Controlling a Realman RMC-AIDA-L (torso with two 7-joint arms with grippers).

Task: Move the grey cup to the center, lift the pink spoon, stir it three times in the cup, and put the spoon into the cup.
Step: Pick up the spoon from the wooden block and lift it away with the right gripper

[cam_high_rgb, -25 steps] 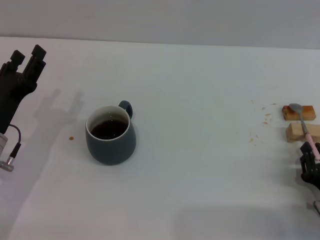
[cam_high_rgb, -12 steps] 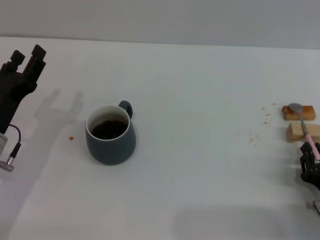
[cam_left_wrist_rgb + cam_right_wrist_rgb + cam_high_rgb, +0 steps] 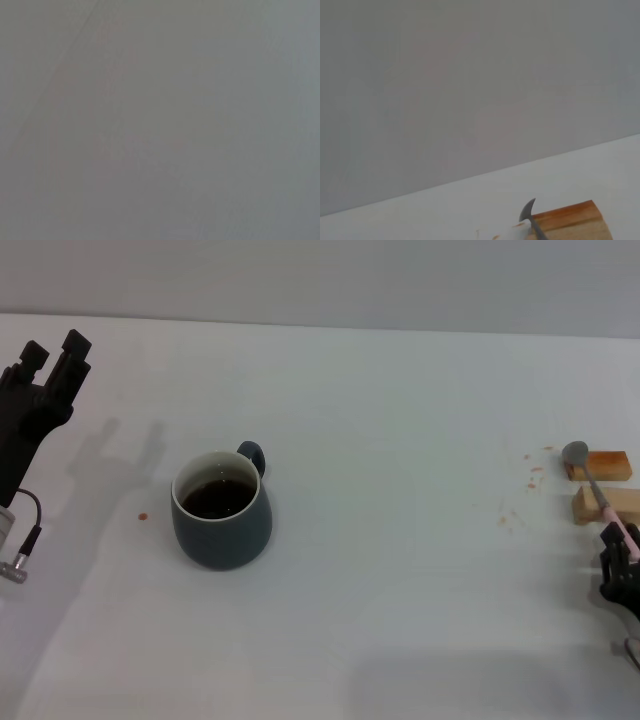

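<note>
Our right gripper [image 3: 618,562] pinches the pink spoon [image 3: 596,488] by the handle tip over the wooden blocks [image 3: 606,485], so it may pivot or slip before reaching the grey cup [image 3: 221,508] left of centre; left gripper [image 3: 48,375] idles agape.

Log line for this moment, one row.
right gripper: shut on pink spoon, still low | grey cup: left of centre | left gripper: parked

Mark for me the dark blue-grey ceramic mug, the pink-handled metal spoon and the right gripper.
Dark blue-grey ceramic mug [image 3: 222,528]: head view, on its outer front wall.
Pink-handled metal spoon [image 3: 576,453]: head view, on its silver bowl.
Right gripper [image 3: 619,568]: head view, at the fingers around the spoon's pink handle end.
</note>
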